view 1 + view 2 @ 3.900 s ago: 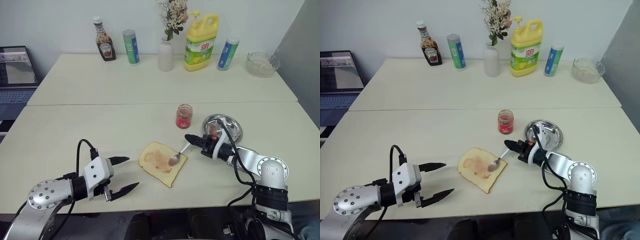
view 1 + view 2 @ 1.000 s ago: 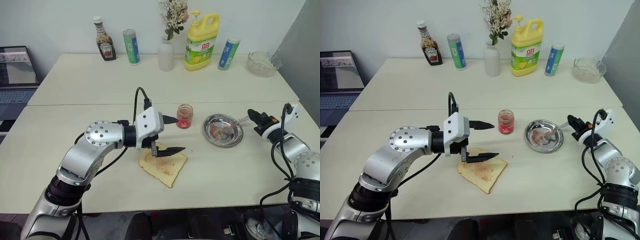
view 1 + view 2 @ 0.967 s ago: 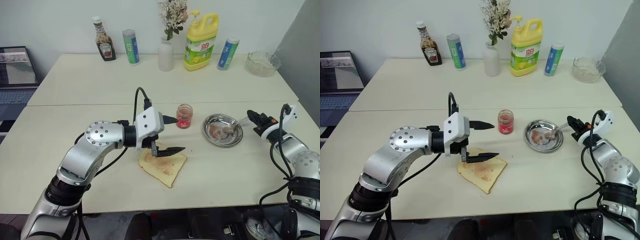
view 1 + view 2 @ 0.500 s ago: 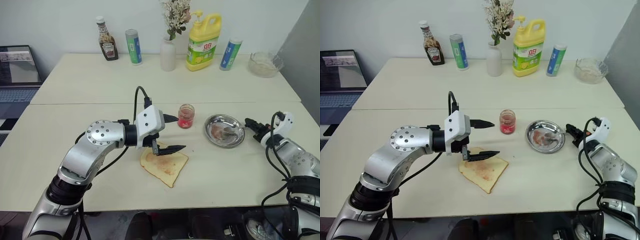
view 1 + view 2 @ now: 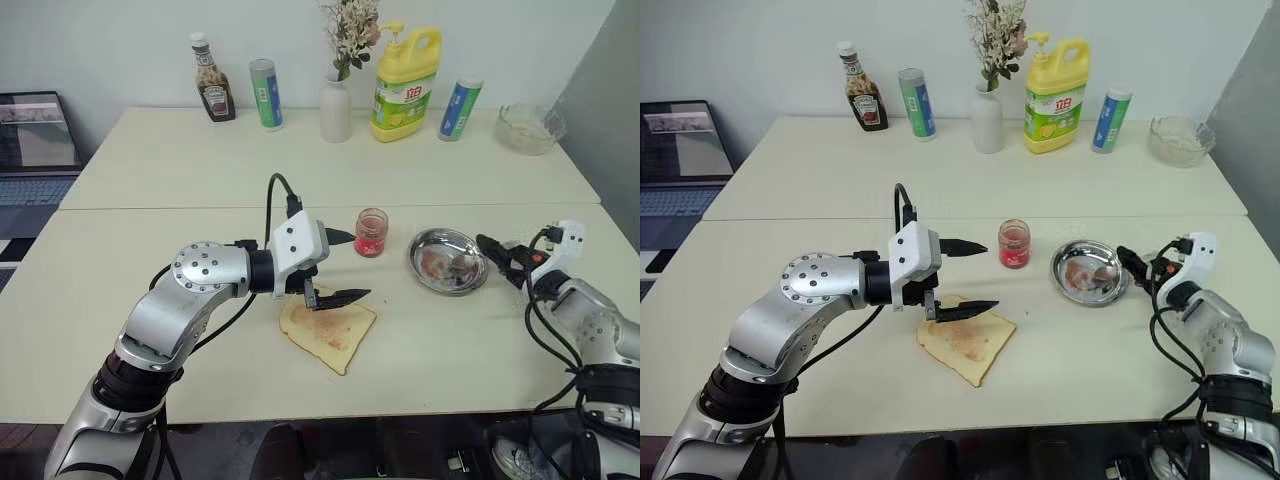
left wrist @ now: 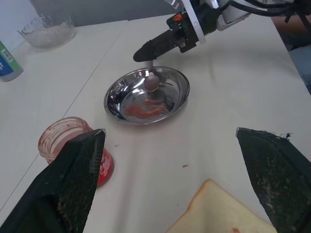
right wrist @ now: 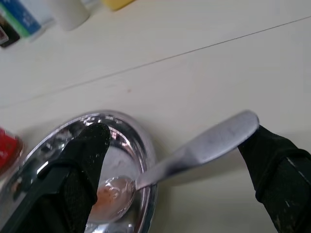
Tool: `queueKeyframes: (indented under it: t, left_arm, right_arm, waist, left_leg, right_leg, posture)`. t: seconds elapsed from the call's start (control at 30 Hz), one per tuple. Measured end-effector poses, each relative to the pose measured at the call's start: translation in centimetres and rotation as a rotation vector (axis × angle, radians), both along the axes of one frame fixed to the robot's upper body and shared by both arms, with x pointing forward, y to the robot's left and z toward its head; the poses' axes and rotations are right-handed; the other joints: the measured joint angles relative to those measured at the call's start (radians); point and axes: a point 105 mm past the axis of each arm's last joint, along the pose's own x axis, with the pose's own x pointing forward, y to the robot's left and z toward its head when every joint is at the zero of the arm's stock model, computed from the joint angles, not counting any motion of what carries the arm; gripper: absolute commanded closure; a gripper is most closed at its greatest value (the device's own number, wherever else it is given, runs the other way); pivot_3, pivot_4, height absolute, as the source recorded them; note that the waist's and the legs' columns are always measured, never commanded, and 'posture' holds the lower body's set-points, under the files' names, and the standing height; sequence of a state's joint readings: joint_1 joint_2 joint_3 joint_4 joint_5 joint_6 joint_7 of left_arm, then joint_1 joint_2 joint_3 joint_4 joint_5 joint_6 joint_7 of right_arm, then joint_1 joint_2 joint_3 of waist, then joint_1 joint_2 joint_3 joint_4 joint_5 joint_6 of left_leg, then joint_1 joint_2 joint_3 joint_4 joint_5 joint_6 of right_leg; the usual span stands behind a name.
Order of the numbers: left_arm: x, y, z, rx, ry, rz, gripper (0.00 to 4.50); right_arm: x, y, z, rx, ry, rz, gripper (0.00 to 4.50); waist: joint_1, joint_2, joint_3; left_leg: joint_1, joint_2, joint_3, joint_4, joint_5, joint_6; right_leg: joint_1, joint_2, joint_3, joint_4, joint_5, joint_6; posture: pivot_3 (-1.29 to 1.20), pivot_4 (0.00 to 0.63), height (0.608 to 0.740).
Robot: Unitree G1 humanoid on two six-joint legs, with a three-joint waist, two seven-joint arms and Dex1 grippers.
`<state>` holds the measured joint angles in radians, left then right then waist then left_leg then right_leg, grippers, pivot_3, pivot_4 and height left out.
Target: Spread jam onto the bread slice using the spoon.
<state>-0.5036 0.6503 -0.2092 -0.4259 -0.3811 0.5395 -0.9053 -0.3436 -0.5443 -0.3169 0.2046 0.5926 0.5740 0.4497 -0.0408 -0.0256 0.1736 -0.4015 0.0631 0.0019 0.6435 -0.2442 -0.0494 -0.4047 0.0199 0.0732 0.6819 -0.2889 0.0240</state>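
A pale tabletop (image 5: 150, 330) carries the scene, with bottles and a vase lined along its far edge. The left gripper (image 5: 342, 266) hovers over the near centre, its jaws spread wide and empty — one finger above the bread slice (image 5: 328, 333), the other reaching toward the jam (image 5: 371, 233) in its small glass jar. The bread slice lies flat near the front edge, a reddish smear across its top. To the right of the jar sits a round steel dish (image 5: 1089, 272), smeared red inside. The right gripper (image 5: 1132, 262) is at the dish's right rim, jaws wide apart. The spoon (image 7: 187, 154) rests free between them — bowl in the dish, handle leaning over the rim.
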Motion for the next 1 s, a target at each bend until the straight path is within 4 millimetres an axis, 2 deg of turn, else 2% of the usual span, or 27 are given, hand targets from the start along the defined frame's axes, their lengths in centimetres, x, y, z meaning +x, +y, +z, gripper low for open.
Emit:
queueKeyframes:
  t: [0.13, 0.43, 0.57, 0.63, 0.77, 0.87, 0.93, 1.0]
  left_arm:
    - [0.0, 0.0, 0.0, 0.004, -0.003, 0.004, 0.00]
    - [0.1, 0.1, 0.0, 0.004, -0.006, 0.008, 0.00]
    - [0.4, 0.7, -0.1, -0.013, -0.002, 0.048, 0.00]
    - [0.6, 1.3, -0.2, -0.021, 0.004, 0.079, 0.00]
    - [1.2, 3.8, -0.3, -0.013, -0.010, 0.184, 0.00]
    - [1.8, 8.3, -1.9, 0.050, 0.023, 0.351, 0.00]
    - [1.8, 11.1, -3.0, 0.083, 0.062, 0.444, 0.00]
    - [1.3, 12.5, -3.6, 0.095, 0.071, 0.472, 0.00]
  right_arm:
    - [-0.4, 0.5, -0.2, -0.086, -0.006, 0.037, 0.03]
    - [-0.7, 0.2, 1.4, -0.198, -0.097, 0.026, 0.03]
    - [-1.0, -1.2, 3.2, -0.206, -0.169, -0.054, 0.03]
    - [-1.4, -1.1, 4.7, -0.204, -0.229, -0.056, 0.03]
    - [-3.0, 1.3, 6.8, -0.213, -0.317, 0.070, 0.03]
    - [-5.5, 3.9, 7.8, -0.266, -0.332, 0.251, 0.03]
    - [-7.4, 5.3, 8.0, -0.335, -0.323, 0.373, 0.03]
    - [-9.3, 6.3, 6.9, -0.398, -0.273, 0.484, 0.03]
  waist:
    - [0.000, 0.000, 0.000]
    - [0.003, 0.000, 0.000]
    - [0.003, 0.000, 0.000]
    - [0.003, 0.000, 0.000]
    - [0.003, 0.000, 0.000]
    - [0.001, 0.001, 0.000]
    - [0.005, 0.000, 0.000]
    - [0.011, 0.000, 0.000]
  left_leg:
    - [0.000, 0.000, 0.000, 0.000, 0.000, 0.000]
    - [0.000, 0.000, 0.000, 0.000, 0.000, 0.000]
    - [0.000, 0.000, 0.000, 0.000, 0.000, 0.000]
    - [0.000, 0.000, 0.000, 0.000, 0.000, 0.000]
    - [0.000, 0.000, -0.001, 0.000, 0.000, 0.000]
    - [0.001, 0.001, -0.001, -0.001, 0.000, 0.000]
    - [0.001, 0.001, -0.001, 0.000, 0.000, 0.000]
    - [0.001, 0.000, 0.000, 0.000, 0.000, 0.000]
  right_leg:
    - [0.000, 0.000, 0.000, 0.000, 0.000, 0.000]
    - [0.000, 0.000, 0.000, 0.000, 0.000, 0.000]
    - [0.000, 0.000, 0.000, 0.000, 0.000, 0.000]
    - [0.000, 0.000, 0.000, 0.001, 0.000, 0.000]
    - [0.000, 0.000, 0.000, 0.001, 0.000, 0.000]
    - [0.000, 0.000, 0.000, 0.000, 0.000, 0.000]
    - [0.000, -0.001, -0.001, 0.000, 0.000, 0.000]
    - [0.001, -0.002, -0.001, 0.000, -0.002, 0.004]
  posture:
    - [0.00, 0.150, 0.740]
    - [0.00, 0.150, 0.740]
    - [0.00, 0.150, 0.740]
    - [0.00, 0.150, 0.740]
    - [0.00, 0.150, 0.740]
    - [0.00, 0.150, 0.740]
    - [0.00, 0.150, 0.740]
    - [0.00, 0.150, 0.740]
